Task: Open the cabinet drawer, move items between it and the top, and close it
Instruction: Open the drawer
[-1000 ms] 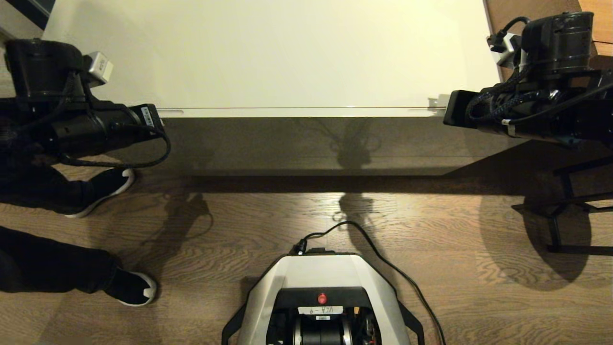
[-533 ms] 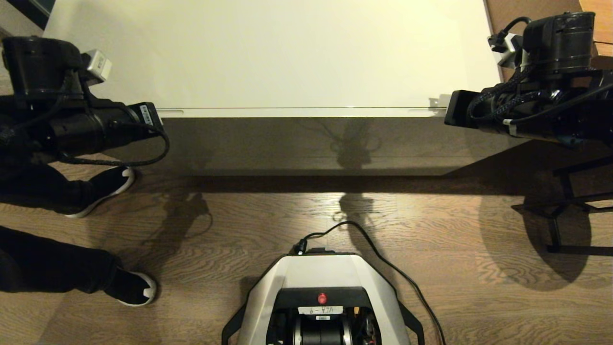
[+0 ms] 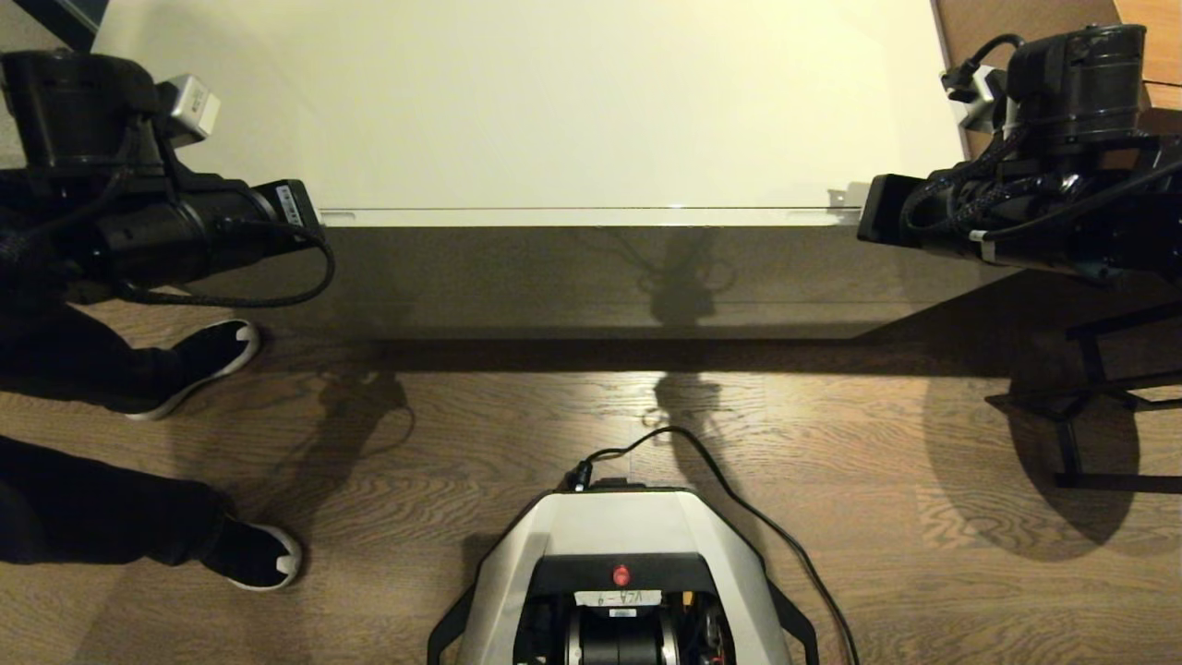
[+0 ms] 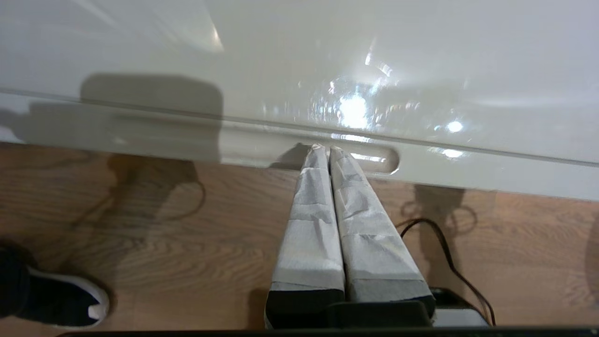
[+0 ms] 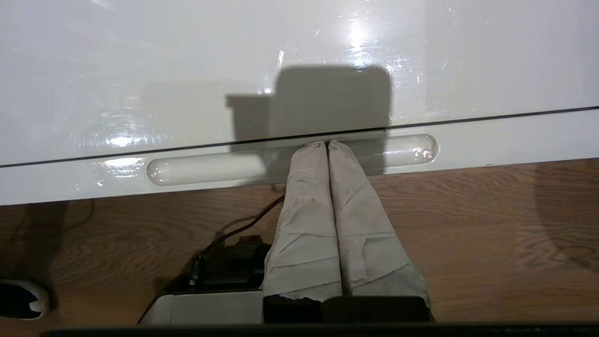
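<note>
Wood floor (image 3: 831, 443) ran below the cabinet drawer (image 3: 591, 277), not yet pulled out. Left gripper (image 4: 327, 152) & right gripper (image 5: 326, 146), both pinched closed & empty, sat tips-in its slots, long axis running L-R.

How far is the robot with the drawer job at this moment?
Done: nothing shows yet. The cabinet drawer looks shut, and the top carries no items in these views. In hand: the left gripper and the right gripper, both shut, have their tips at the two slots on the drawer's front edge, seemingly ready to pull. Left: opening the drawer, moving the items, closing it.
</note>
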Robot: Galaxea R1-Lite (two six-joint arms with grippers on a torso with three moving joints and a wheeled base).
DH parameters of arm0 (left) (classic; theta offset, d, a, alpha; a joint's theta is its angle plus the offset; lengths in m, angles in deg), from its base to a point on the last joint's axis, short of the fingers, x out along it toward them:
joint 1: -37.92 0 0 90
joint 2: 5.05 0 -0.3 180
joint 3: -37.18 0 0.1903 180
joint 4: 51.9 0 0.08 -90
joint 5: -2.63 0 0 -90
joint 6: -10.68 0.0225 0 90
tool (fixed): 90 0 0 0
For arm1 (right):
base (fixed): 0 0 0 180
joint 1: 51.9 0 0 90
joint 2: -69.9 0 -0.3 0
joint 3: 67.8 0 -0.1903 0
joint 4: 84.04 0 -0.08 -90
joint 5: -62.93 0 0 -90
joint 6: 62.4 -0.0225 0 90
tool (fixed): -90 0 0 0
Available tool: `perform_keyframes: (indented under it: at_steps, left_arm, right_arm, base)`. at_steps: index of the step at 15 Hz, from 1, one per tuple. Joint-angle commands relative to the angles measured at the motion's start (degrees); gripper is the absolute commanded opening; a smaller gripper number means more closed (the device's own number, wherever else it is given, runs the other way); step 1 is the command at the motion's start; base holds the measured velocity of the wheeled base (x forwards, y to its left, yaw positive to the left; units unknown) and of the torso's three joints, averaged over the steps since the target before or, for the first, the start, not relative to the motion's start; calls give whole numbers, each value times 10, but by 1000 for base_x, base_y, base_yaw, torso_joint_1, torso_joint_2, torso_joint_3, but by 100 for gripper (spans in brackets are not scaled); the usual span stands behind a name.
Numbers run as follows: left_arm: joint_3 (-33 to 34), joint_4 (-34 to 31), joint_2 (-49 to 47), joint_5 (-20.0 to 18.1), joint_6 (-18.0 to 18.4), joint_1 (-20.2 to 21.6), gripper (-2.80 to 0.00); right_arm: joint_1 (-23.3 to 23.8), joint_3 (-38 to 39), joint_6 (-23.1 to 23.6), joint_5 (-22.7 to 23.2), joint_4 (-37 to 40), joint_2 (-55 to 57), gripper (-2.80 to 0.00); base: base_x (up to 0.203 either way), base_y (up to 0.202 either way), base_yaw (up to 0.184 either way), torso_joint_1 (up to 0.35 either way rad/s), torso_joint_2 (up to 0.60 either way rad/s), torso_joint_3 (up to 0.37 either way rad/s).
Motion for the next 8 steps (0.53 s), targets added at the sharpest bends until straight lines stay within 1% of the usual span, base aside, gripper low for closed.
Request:
perform_keyframes:
  at_steps: [1, 4, 8]
  left_arm:
    - [-14, 2, -35, 2, -2, 2, -280]
    - [-36, 2, -55, 2, -2, 7, -280]
    - [-34, 1, -59, 2, -4, 10, -280]
  right_arm:
    - [1, 1, -1, -2, 0, 5, -280]
    - [2, 7, -12, 0, -1, 7, -280]
    - [2, 9, -14, 0, -1, 9, -280]
  base:
    - [0, 0, 0, 0, 0, 0]
    - [0, 0, 0, 0, 0, 0]
    - [0, 0, 0, 0, 0, 0]
